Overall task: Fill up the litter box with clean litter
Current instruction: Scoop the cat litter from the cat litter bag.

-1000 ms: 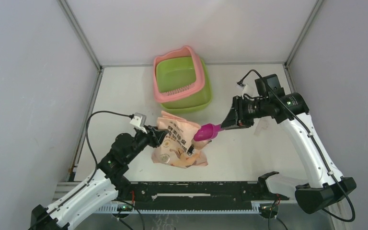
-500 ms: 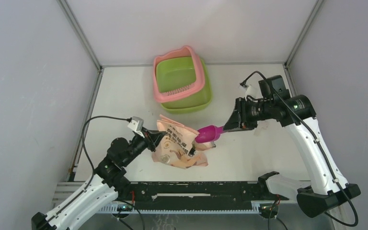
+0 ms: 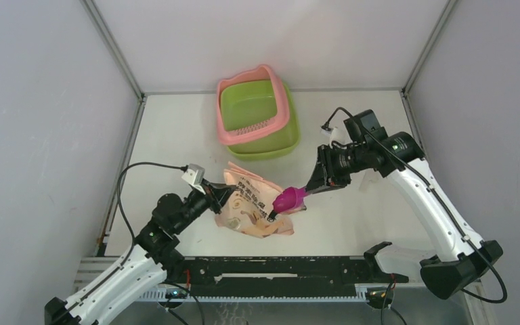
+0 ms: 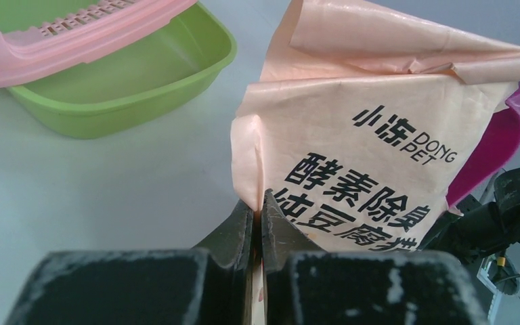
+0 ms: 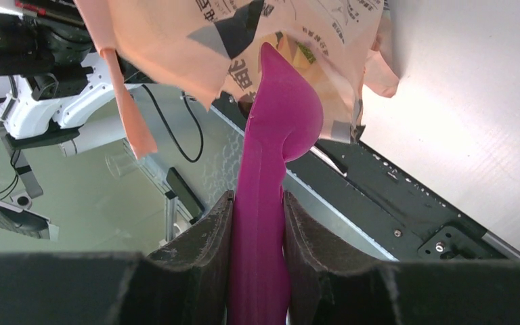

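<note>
The litter box [image 3: 257, 115], pink rim over a lime-green basin, stands at the back of the table; its green basin also shows in the left wrist view [image 4: 122, 74]. A peach-pink printed bag [image 3: 254, 206] stands at the table's front. My left gripper [image 3: 220, 196] is shut on the bag's left edge [image 4: 247, 162]. My right gripper [image 3: 309, 185] is shut on the handle of a magenta scoop [image 3: 288, 199], whose bowl is outside the bag, at its right side. No litter granules are visible.
Grey walls enclose the white table [image 3: 176, 135] on the left, back and right. A black rail [image 3: 277, 267] runs along the near edge.
My right arm has moved slightly left and down, with the scoop's bowl still beside the bag. My left gripper has closed on the bag.
</note>
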